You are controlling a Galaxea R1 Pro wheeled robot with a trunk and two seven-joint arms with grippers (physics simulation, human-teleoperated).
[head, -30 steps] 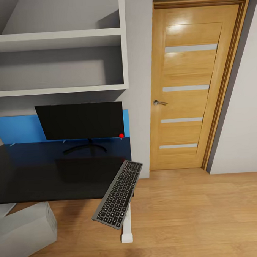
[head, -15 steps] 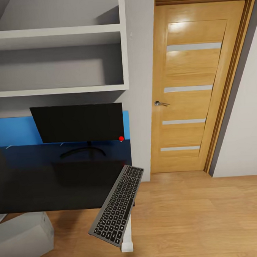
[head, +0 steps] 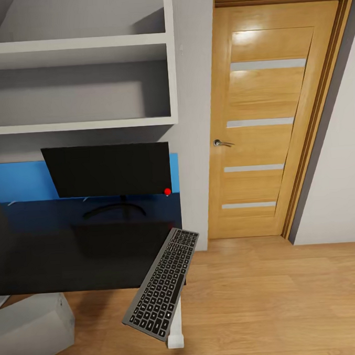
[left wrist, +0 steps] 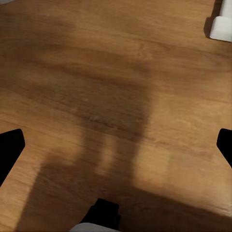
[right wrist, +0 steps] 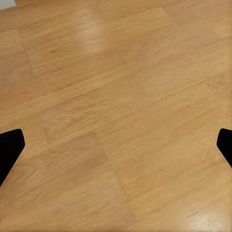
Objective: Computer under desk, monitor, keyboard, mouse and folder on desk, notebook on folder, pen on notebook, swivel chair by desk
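View steady vs 0.5 s ago; slim grey black-keyed keyboard (head: 162, 284) overhangs glossy black desk's (head: 56, 258) right front corner. Both grippers wide open, empty.

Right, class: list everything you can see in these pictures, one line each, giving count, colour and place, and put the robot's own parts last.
monitor: one, black with a red dot at a lower corner, upright at the back of the desk.
keyboard: one, grey frame and black keys, tilted over the desk's right front corner, mostly hanging past the edge.
desk: one, glossy black top, white leg under the keyboard.
computer: one, light grey box, on the floor under the desk.
wall panel: one, blue, behind the monitor.
shelves: pale grey, above the desk.
door: one, oak, right of the desk.
floor: light wood.
left gripper: black fingertips wide apart, over the floor.
right gripper: black fingertips wide apart, over the floor.
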